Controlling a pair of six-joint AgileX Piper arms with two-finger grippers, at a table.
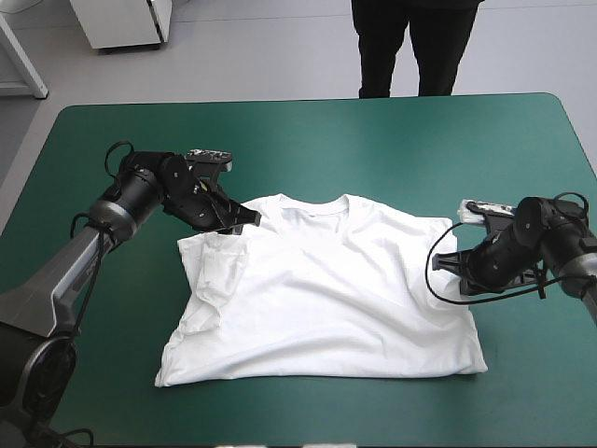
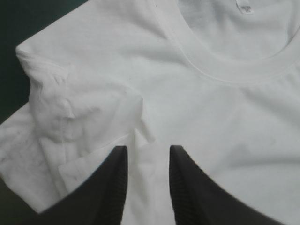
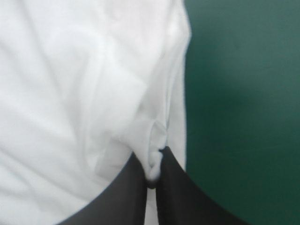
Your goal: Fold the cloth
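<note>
Broad rounded table with a teal-green cover (image 1: 308,140), taking up most of the high view.

On it, a white short-sleeved T-shirt (image 1: 345,299) of soft, lightly creased cloth, spread mostly flat over the middle of the table. Neck toward the far edge, hem toward the near edge and roughly parallel to it. Well clear of all four edges, teal-green cover showing all round.

At the T-shirt's left side, the left sleeve (image 1: 216,271) turned inward and lying rumpled on top of the body in a loose double layer. Same fold in the left wrist view, the sleeve (image 2: 79,117) bunched beside the gripper, a strip of dark cover beyond it.

Left gripper (image 1: 244,222) reaching in from the table's left edge, low over the left shoulder, just beside the neck. In its own view, left gripper (image 2: 146,150) part shut: two black fingers (image 2: 112,183) standing apart, a plain band of white cloth lying in the gap, nothing pinched.

Right gripper (image 1: 464,273) at the T-shirt's right side, toward the table's right edge, near the right shoulder. In its own view, right gripper (image 3: 152,164) clenched on the T-shirt: fingers all but meeting, a small rolled nub of white cloth caught between the tips, folds running away from the pinch, bare cover just beside it.

Ribbed round collar (image 2: 225,70) ahead of the left gripper, and in the high view (image 1: 315,207) facing the far edge.

Small white label (image 2: 243,7) inside the back of the neck, print too small to read.
</note>
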